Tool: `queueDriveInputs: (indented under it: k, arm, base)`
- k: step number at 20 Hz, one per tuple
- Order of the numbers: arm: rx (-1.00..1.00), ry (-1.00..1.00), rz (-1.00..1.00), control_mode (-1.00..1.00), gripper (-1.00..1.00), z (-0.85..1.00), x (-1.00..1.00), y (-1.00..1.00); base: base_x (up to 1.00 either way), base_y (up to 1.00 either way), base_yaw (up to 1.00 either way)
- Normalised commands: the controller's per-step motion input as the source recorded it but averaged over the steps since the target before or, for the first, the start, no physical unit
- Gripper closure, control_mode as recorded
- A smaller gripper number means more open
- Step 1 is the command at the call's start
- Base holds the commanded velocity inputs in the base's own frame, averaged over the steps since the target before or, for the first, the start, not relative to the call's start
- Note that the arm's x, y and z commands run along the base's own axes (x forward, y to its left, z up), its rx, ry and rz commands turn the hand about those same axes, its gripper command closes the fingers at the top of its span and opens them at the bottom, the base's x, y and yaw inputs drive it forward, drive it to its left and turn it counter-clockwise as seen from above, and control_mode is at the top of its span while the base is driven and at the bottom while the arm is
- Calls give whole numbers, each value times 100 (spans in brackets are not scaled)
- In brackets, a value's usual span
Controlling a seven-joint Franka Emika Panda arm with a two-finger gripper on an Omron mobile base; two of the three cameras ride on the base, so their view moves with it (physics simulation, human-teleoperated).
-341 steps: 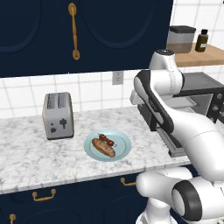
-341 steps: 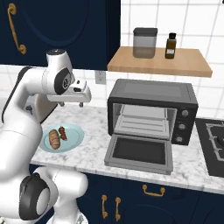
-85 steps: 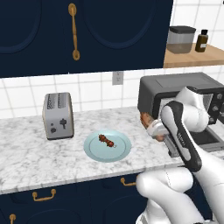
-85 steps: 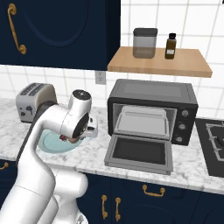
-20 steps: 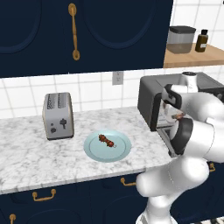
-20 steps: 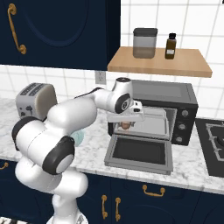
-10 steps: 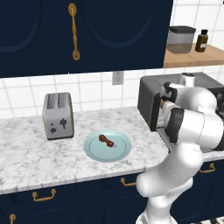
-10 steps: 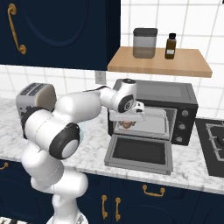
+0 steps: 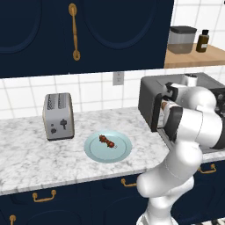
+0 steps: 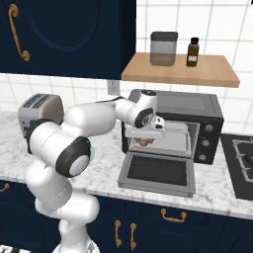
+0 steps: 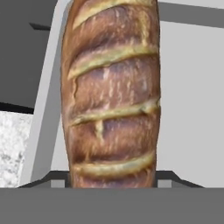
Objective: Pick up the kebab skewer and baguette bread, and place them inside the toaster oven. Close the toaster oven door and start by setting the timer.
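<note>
The toaster oven (image 10: 197,106) stands at the back of the counter, and its door (image 10: 158,173) lies open and flat in front of it. My gripper (image 10: 147,133) reaches into the oven's mouth, shut on the golden-brown baguette bread (image 10: 143,141). In the hand view the baguette bread (image 11: 111,96) hangs close over the pale grey oven tray (image 11: 188,87); my fingertips are hidden behind it. The kebab skewer (image 9: 107,141) lies on the pale blue plate (image 9: 94,151), left of the oven (image 9: 147,94).
A silver two-slot toaster (image 9: 58,115) stands at the left of the marble counter. A wooden shelf (image 10: 183,71) above the oven carries a jar and a dark bottle. A stove top (image 10: 239,160) lies right of the oven. Dark cabinets hang overhead.
My hand has pushed a little further into the oven opening with the bread still in it. The skewer and plate have not moved.
</note>
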Motion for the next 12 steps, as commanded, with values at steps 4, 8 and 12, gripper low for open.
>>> queueDriveInputs:
  k: [4,8,12]
  arm:
    - [0,-5,0,-100,-100,1,-32,0]
    - [0,-7,0,-100,-100,29,-14,0]
    - [0,-10,0,-100,-100,57,-76,31]
  base:
    - [0,0,0]
    - [0,0,0]
    - [0,0,0]
